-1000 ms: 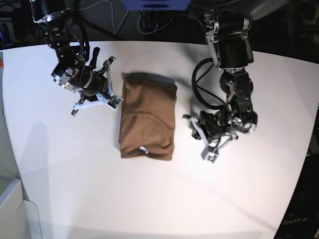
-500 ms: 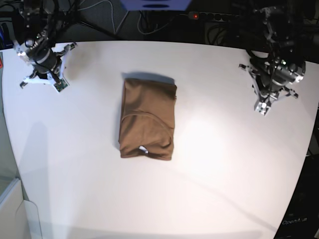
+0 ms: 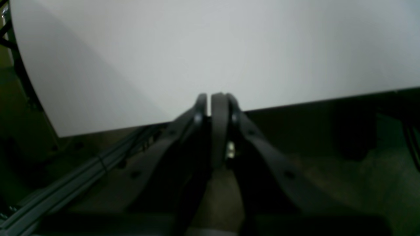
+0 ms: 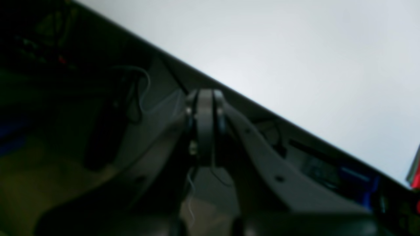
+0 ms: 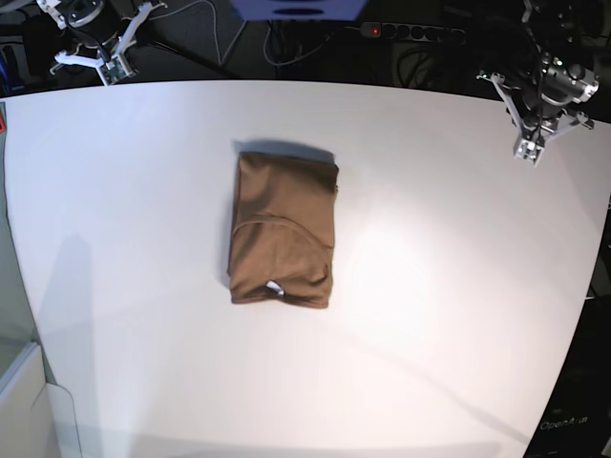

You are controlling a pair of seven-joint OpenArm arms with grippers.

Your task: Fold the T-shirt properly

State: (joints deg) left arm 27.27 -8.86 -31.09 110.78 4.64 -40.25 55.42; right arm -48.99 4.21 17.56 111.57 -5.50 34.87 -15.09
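Lying folded into a compact rectangle at the centre of the white worktop (image 5: pixel 430 315): one plain tan-brown cotton T-shirt (image 5: pixel 283 229), white neck label showing. Left end effector (image 3: pixel 215 98), fingers pressed together, empty, at the worktop's edge. Right end effector (image 4: pixel 205 95), likewise closed, empty.

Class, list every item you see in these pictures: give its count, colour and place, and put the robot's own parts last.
T-shirt: one, tan-brown, folded into a compact rectangle at the middle of the table.
Label: one, white, at the shirt's near edge.
Table: one, white, filling most of the base view.
Power strip: one, dark with a red light, behind the table's far edge.
Left claw: one, black and white, shut, at the table's far corner on the base view's right.
Right claw: one, black and white, shut, past the far corner on the base view's left.
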